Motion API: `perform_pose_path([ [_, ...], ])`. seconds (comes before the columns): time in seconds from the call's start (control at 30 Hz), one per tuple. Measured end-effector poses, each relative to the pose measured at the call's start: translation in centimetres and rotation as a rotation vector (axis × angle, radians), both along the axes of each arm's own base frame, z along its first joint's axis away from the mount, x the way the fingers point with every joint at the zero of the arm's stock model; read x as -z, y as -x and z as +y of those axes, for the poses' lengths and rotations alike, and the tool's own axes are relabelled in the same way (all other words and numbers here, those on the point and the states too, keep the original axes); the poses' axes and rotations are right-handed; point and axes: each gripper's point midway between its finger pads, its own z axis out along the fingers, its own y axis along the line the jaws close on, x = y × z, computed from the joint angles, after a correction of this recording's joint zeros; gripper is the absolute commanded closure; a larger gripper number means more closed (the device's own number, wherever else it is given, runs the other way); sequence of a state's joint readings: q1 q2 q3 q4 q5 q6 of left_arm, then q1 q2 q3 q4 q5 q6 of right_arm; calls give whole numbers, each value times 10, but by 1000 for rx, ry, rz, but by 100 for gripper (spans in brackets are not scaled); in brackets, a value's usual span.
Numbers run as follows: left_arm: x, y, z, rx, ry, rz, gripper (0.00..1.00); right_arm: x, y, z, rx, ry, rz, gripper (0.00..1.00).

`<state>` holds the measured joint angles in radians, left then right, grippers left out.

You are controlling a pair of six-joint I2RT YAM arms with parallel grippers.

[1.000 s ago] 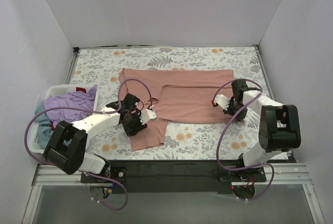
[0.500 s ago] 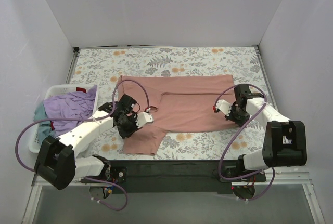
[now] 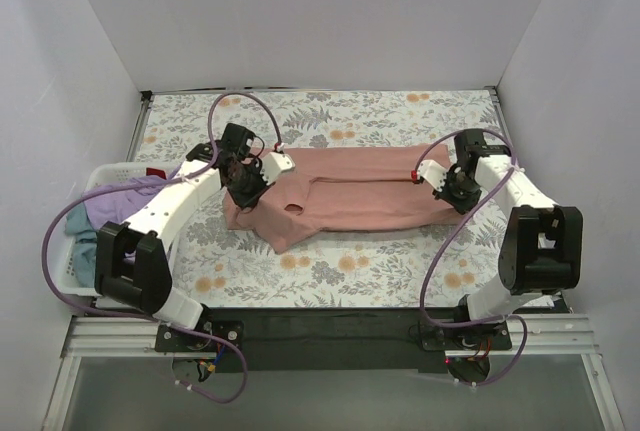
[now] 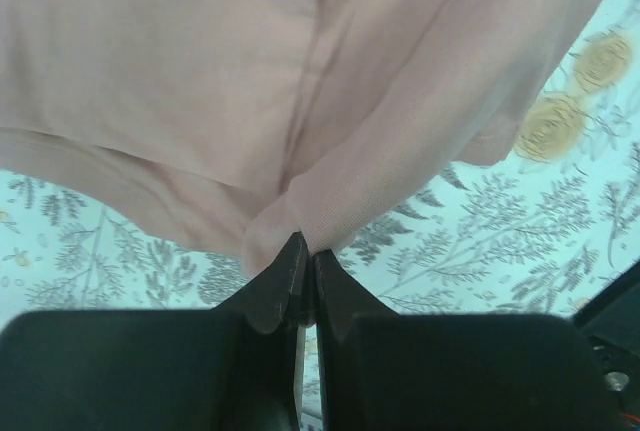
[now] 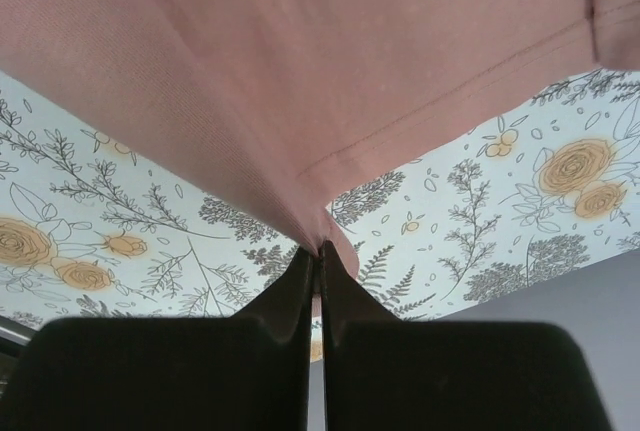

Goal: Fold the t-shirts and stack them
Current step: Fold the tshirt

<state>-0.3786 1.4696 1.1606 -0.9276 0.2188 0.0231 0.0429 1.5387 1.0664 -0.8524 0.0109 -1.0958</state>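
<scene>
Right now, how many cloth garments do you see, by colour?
Dusty salmon-pink cloth t-shirt on the table: 1
Lavender-purple cloth t-shirt in the white plastic basket: 1
Teal-blue cloth garment in that basket: 1
Total: 3, leaving out a small red scrap I cannot identify.

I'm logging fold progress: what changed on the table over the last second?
The left gripper closed on the pink t-shirt near its left side and carried it toward the far edge, bunching the cloth mid-table. The right gripper kept its grip on the shirt, barely moving. The basket stayed put.
</scene>
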Motion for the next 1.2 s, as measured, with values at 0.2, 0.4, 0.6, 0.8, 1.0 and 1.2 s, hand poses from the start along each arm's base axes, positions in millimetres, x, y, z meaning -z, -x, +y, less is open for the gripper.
perform_pose_path([
  [0.2, -5, -44, 14, -43, 10, -29, 100, -4, -22, 1, 1, -11, -3, 99],
  [0.4, -6, -72, 16, -43, 25, -48, 100, -4, -40, -1, 6, -13, -6, 99],
  [0.6, 6, -98, 7, -35, 33, -40, 100, 10, -52, -1, 7, -11, 33, 99],
  [0.8, 24, -104, 8, -29, 19, -12, 100, 14, -62, -1, 8, -11, 40, 99],
  [1.0, 27, -116, 11, -38, 19, -17, 100, 21, -64, -4, 16, -11, 58, 99],
  [1.2, 25, -121, 19, -49, 18, -28, 100, 18, -68, -4, 17, -12, 49, 99],
])
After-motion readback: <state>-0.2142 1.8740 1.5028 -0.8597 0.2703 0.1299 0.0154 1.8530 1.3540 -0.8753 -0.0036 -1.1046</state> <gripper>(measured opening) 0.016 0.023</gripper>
